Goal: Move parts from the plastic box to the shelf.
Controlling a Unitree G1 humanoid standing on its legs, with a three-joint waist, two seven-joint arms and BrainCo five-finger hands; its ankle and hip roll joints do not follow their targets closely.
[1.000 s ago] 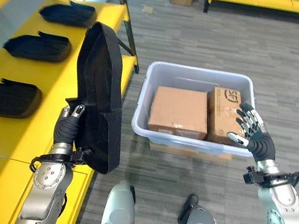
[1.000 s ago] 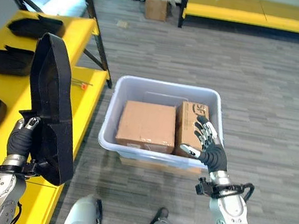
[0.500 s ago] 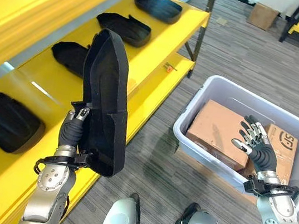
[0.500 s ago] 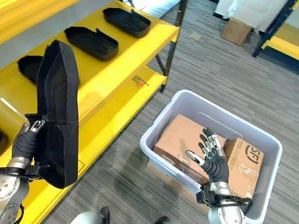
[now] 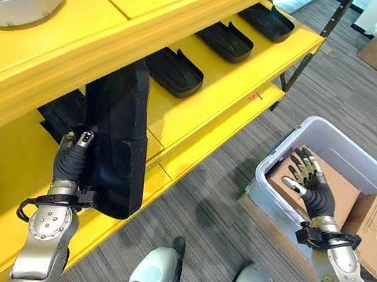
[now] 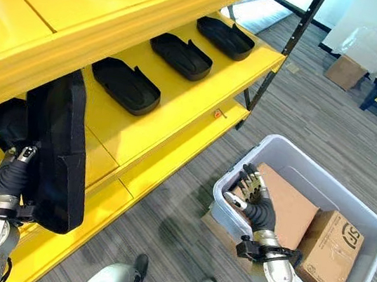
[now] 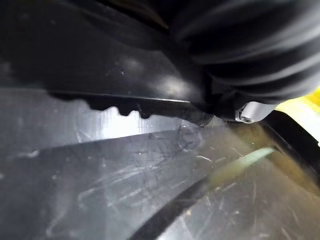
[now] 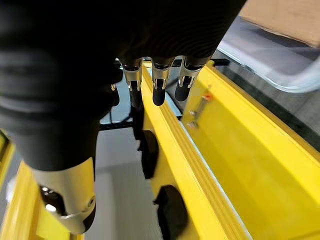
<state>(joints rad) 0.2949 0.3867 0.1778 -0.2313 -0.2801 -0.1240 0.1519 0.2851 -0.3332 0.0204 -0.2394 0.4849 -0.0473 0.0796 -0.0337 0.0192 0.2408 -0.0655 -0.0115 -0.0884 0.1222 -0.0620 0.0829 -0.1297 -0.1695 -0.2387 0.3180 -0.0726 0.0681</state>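
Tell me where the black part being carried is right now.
The black part stands upright in the left robot hand, at the yellow shelf on the robot's left, its top under the upper shelf board, beside the parts already laid there.

The upper end of the black part [image 5: 118, 145] is hidden behind the yellow shelf's [image 5: 217, 89] upper board. Left hand [image 5: 72, 159]: fingers concealed behind the part. Plastic box [image 5: 295, 139]: cut by the frame edge.
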